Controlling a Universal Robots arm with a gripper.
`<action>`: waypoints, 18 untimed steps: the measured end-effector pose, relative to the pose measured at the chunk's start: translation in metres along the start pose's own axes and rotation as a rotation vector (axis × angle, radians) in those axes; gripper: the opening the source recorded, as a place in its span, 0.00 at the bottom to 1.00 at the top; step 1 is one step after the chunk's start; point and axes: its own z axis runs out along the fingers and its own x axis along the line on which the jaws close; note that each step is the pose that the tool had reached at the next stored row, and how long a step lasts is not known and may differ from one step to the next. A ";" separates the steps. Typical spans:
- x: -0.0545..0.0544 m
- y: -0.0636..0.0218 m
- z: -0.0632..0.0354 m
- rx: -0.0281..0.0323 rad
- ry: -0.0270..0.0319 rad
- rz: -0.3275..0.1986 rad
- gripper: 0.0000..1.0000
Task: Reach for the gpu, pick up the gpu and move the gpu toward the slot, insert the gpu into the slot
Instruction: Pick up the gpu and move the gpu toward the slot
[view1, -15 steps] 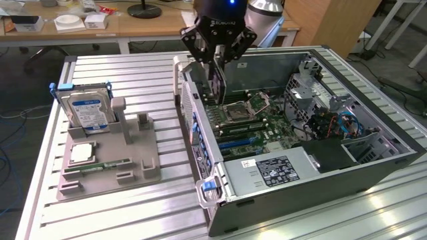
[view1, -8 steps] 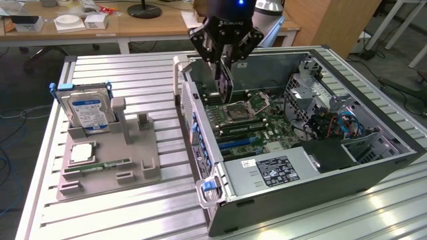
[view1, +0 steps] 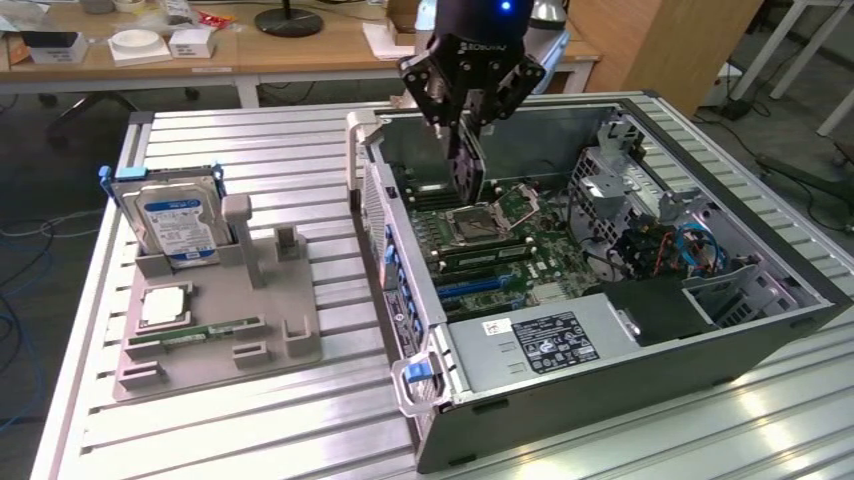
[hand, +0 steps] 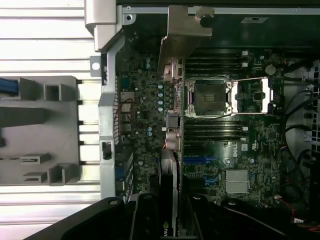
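My gripper hangs over the open computer case, shut on the gpu. The gpu is a thin black card held on edge, and its lower end hovers just above the green motherboard, near the CPU socket. In the wrist view the gpu is seen edge-on, with its silvery bracket at the far end, and my gripper clamps it from both sides. The slot is a long blue connector on the board, a short way from the card; the wrist view has the slot beside the card's edge.
The open CPU socket and memory sticks lie under the card. A power supply and cables fill the case's near and right parts. On the exterior view's left, a grey holder carries a blue-labelled hard drive.
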 end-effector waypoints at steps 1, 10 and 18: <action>-0.003 0.0001 0.0001 0.0000 0.0001 0.000 0.27; -0.039 0.0012 0.0008 0.0001 0.0001 0.000 0.27; -0.065 0.0020 0.0013 -0.0004 0.0001 -0.001 0.27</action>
